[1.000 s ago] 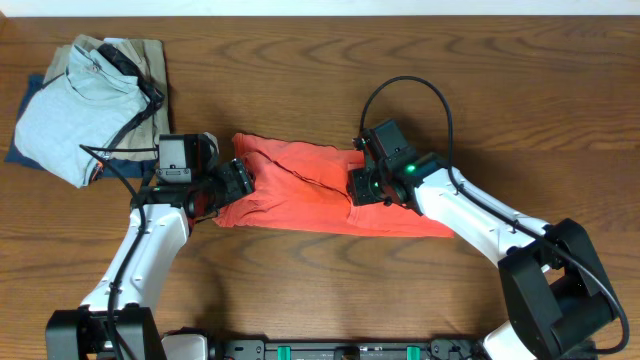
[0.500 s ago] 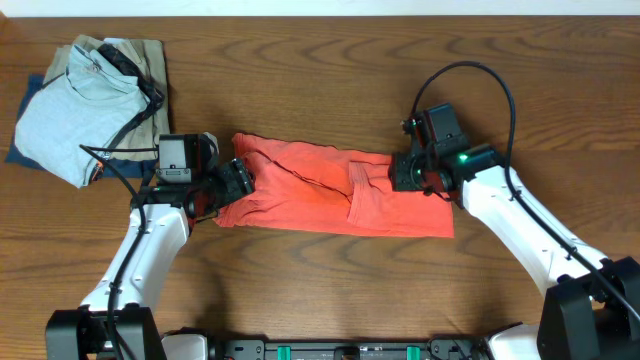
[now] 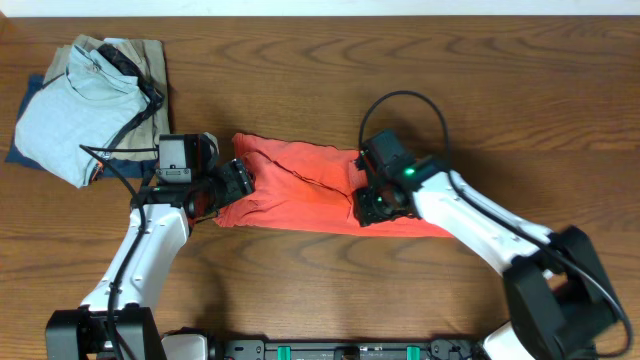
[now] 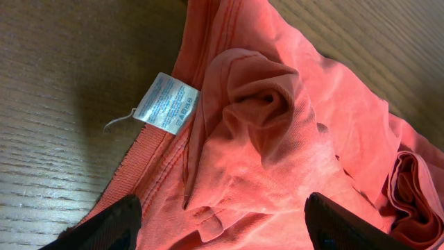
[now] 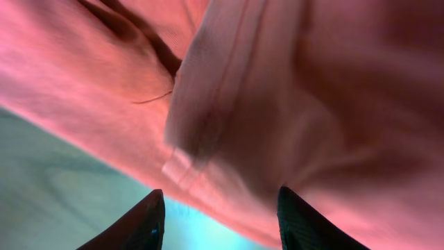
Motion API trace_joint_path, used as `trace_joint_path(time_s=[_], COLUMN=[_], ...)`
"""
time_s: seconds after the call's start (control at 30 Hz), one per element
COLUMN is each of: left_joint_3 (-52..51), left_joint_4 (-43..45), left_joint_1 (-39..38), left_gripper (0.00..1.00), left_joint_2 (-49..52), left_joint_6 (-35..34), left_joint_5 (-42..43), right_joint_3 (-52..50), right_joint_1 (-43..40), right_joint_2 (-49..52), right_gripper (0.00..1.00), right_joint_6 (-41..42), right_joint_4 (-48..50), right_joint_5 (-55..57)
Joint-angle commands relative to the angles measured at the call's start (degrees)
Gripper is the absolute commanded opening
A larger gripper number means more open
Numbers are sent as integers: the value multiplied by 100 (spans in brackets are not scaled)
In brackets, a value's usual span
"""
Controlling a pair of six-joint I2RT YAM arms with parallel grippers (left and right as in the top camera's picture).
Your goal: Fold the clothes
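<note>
The coral-red clothes (image 3: 300, 190) lie on the wooden table as a long folded strip. My left gripper (image 3: 243, 180) hovers at the strip's left end. In the left wrist view it (image 4: 222, 223) stands wide open over the collar, where a white label (image 4: 166, 103) shows on the rumpled cloth (image 4: 291, 139). My right gripper (image 3: 366, 207) is low over the strip's right half. In the right wrist view its jaws (image 5: 222, 219) stand apart, with a hemmed fold of the cloth (image 5: 277, 90) close in front and table below. Lettering shows on the label.
A folded light blue shirt (image 3: 75, 110) lies at the back left on a tan garment (image 3: 150, 55) and a navy one (image 3: 20, 152). A black cable (image 3: 410, 100) loops above the right arm.
The right gripper swung out to the strip's right end half a second ago and has come back to its right-middle. The left arm has not moved.
</note>
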Motion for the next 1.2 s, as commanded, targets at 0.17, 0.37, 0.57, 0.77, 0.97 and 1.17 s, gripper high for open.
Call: trace_joint_path(time_s=[0.17, 0.37, 0.57, 0.77, 0.97, 1.17], left_joint_3=[-22, -22, -22, -22, -22, -22], left_joint_4=[-35, -35, -35, -33, -35, -52], left_joint_1=[20, 20, 20, 20, 20, 20], left_gripper=[77, 77, 77, 77, 77, 77], left_joint_2=[46, 46, 46, 46, 46, 46], left_joint_6=[55, 55, 52, 52, 52, 55], left_joint_5=[-31, -31, -28, -28, -28, -31], right_joint_3=[-24, -17, -13, -13, -20, -22], right_joint_1=[356, 341, 98, 20, 74, 358], right_joint_2=[739, 664, 195, -411, -361, -273], right_gripper=[34, 24, 21, 16, 28, 40], right_joint_6=[476, 470, 457, 33, -229, -455], right_joint_4=[413, 323, 61, 92, -15, -44], right_joint_5=[83, 83, 70, -498, -1143, -933])
